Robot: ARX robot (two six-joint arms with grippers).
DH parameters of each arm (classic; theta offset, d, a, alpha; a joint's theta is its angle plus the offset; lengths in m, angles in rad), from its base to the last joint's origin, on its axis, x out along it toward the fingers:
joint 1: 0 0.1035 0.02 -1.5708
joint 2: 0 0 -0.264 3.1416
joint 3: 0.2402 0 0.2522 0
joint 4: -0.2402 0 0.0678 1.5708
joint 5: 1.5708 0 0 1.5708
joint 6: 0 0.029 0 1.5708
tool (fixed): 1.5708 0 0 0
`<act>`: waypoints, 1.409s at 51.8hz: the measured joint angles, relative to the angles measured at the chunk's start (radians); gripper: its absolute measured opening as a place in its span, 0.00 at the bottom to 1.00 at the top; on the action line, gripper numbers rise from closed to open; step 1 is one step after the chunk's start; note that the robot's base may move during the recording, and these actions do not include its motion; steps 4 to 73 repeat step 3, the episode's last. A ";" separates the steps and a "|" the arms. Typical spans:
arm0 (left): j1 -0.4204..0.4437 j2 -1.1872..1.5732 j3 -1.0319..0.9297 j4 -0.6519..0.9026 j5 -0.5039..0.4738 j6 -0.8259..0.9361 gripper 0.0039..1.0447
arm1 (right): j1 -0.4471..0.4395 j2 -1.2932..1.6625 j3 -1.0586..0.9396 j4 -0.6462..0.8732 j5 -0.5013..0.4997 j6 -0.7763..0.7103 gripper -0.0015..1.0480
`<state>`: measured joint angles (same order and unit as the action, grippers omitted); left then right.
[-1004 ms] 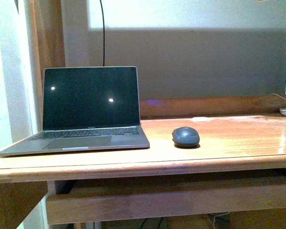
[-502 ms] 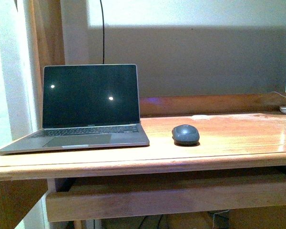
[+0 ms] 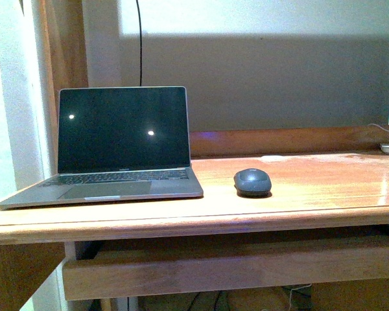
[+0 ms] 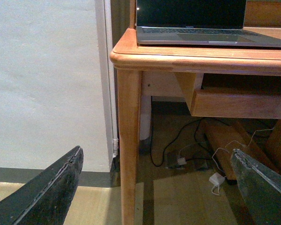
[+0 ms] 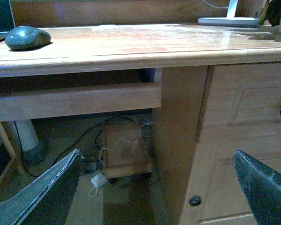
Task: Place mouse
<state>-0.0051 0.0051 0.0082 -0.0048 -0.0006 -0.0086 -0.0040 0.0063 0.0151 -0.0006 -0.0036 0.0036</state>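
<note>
The mouse point(image 3: 252, 182) is seen flat on the desk point(image 3: 324, 188), just right of the laptop point(image 3: 117, 152), apart from it, nothing touching it; it also shows in the right wrist view point(image 5: 27, 37) near the desk's front edge. It is judged light, rigid plastic, w/ a matte dark grey shell: a low rounded oval, domed on top, so a grip from above would likely slip off the curve. A pinch across the narrow width, low on the two long sides, is probably best, w/ moderate force; the shell should not deform, though the buttons at one end could be clicked if squeezed there. The desk is glossy varnished wood w/ a rounded lip, so the mouse could slide if nudged sideways. The laptop is thin grey metal, lid up, screen dark. The left gripper point(image 4: 154, 187) and right gripper point(image 5: 154, 192) are both held below desk level, jaws spread wide, nothing between them; dark fingers point(image 4: 51, 192) w/ worn pale edges frame each wrist view. Cables and a white adapter point(image 4: 217, 179) lie on the floor under the desk.
</note>
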 joint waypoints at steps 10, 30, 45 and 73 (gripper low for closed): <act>0.000 0.000 0.000 0.000 0.000 0.000 0.93 | 0.000 0.000 0.000 0.000 0.000 0.000 0.93; 0.000 0.000 0.000 0.000 0.000 0.000 0.93 | 0.000 0.000 0.000 0.000 0.000 0.000 0.93; 0.000 0.000 0.000 0.000 0.000 0.000 0.93 | 0.000 0.000 0.000 0.000 0.000 0.000 0.93; 0.000 0.000 0.000 0.000 0.000 0.000 0.93 | 0.000 0.000 0.000 0.000 0.000 0.000 0.93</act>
